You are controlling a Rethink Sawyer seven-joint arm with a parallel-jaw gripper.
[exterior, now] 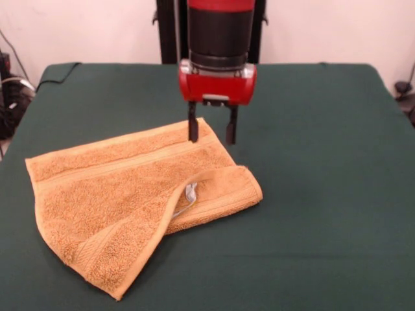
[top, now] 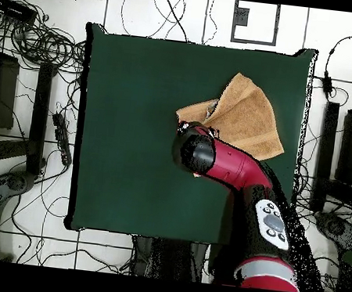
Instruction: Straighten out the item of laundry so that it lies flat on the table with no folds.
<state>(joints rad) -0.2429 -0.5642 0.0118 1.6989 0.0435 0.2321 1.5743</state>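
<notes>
The orange-tan towel (exterior: pixel 123 194) lies on the left half of the dark green table (exterior: pixel 324 162). Its front right part is folded over, and a small white label (exterior: pixel 190 193) shows at the fold. A stripe band runs near its far edge. My gripper (exterior: pixel 211 138) hangs straight down over the towel's far right corner, open and empty, with the tips well above the cloth. In the overhead view the towel (top: pixel 250 113) lies right of the middle of the table (top: pixel 126 131), and the red arm (top: pixel 224 164) covers its near edge and hides the gripper.
The black pedestal (exterior: pixel 165 32) stands behind the table's far edge. Cables and dark gear (exterior: pixel 10 97) lie off the table's left side. The overhead view shows cables (top: pixel 41 42) on the floor round the table.
</notes>
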